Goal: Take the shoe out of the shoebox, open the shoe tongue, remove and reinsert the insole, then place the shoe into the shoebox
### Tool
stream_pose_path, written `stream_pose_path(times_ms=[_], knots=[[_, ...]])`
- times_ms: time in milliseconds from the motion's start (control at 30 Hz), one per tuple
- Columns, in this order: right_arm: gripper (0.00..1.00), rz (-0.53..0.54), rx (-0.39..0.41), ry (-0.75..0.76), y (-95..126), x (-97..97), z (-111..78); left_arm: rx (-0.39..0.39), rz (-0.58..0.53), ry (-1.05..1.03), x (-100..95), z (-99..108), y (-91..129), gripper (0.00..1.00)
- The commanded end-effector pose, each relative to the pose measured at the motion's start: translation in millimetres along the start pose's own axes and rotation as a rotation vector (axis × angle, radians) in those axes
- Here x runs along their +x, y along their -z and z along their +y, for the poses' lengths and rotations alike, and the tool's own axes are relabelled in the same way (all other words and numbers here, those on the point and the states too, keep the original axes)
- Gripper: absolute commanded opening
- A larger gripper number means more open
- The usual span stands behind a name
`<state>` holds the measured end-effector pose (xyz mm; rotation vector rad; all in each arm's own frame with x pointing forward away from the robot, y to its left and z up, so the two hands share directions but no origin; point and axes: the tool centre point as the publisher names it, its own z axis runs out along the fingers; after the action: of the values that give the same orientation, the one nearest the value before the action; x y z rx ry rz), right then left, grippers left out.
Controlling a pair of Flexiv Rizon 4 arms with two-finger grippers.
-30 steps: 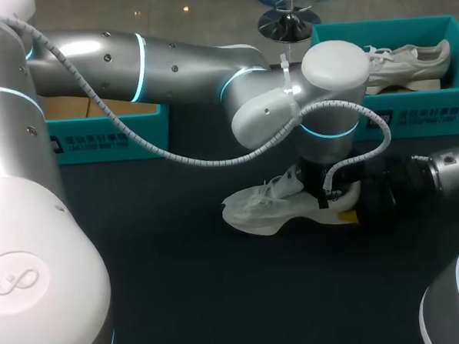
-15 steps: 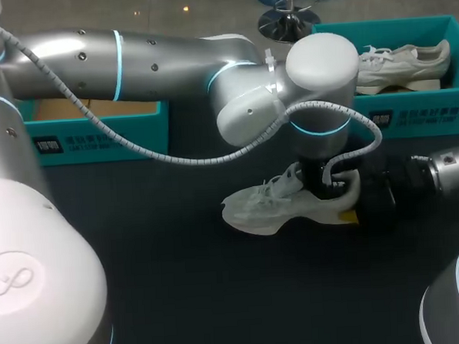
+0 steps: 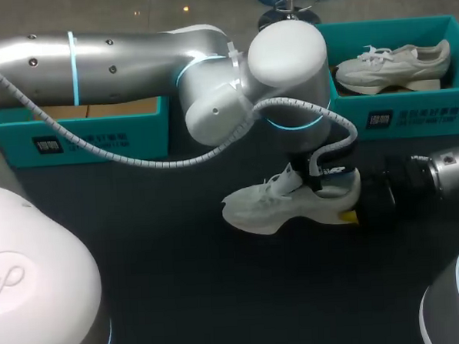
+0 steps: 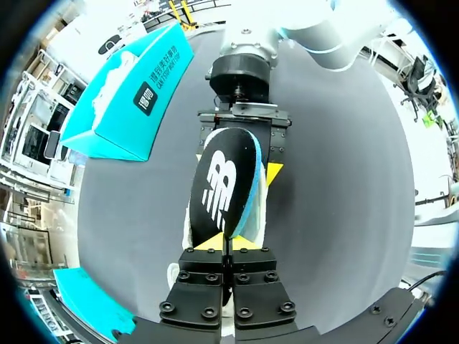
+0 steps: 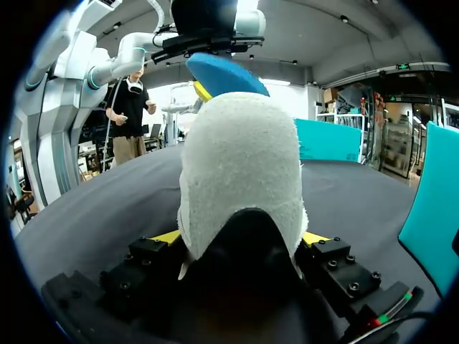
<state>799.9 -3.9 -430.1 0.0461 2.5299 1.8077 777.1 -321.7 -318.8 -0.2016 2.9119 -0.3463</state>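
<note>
Swinging toward the upper left of the head view over the last 1 second, the left arm [image 3: 131,54] has carried its big white wrist joint off the other shoebox [image 3: 411,116], while the white shoe [image 3: 277,208] and the right arm's black wrist have kept their place right of centre on the dark table [image 3: 182,298].

The shoe lies on its sole, toe toward the frame's left and heel toward the right edge. The right gripper [image 5: 242,236] comes in level from the right and clamps the heel, 1 yellow pad pressed on each side of the fuzzy white heel collar in the right wrist view.

The left gripper [image 4: 228,242] hangs over the rear half of the shoe, pointing down. Its 2 fingers are drawn narrow and pinch 1 end of the insole [image 4: 219,190], a dark piece with a blue edge, which stretches ahead of the fingers over the shoe's opening toward the right gripper. From the right wrist view the insole's blue underside shows above the heel, held up by the left gripper. Whether its far end is free of the shoe cannot be told.

At the upper left of the head view stands a teal shoebox [image 3: 97,140]. The other shoebox, at the upper right, holds a spare shoe [image 3: 393,59] lying on its sole.
</note>
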Motion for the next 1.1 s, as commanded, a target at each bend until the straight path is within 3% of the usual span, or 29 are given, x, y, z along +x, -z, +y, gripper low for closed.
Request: stream_pose_path(times_ms=[33, 500, 833, 900, 933, 1100], knots=[[0.00, 0.001, 0.002, -0.001, -3, -0.4, -2.9, 0.027, 0.004, -0.007, 4.6, 4, 10, 0.00], [0.00, 0.001, 0.002, -0.001, -3, -0.4, -2.9, 0.039, -0.011, -0.030, 26.9, -30, -3, 0.00], [0.00, 0.001, 0.002, -0.001, -3, -0.4, -2.9, 0.078, -0.038, 0.019, 25.1, -50, 0, 0.00], [0.00, 0.001, 0.002, -0.001, -3, -0.4, -2.9, 0.085, -0.050, 0.026, 24.1, -49, 1, 0.28], [0.00, 0.001, 0.002, -0.001, -3, -0.4, -2.9, 0.085, -0.049, 0.027, 23.7, -48, 1, 0.37], [0.00, 0.001, 0.002, -0.001, -3, -0.4, -2.9, 0.096, -0.052, 0.040, 22.1, -41, 1, 0.45]])
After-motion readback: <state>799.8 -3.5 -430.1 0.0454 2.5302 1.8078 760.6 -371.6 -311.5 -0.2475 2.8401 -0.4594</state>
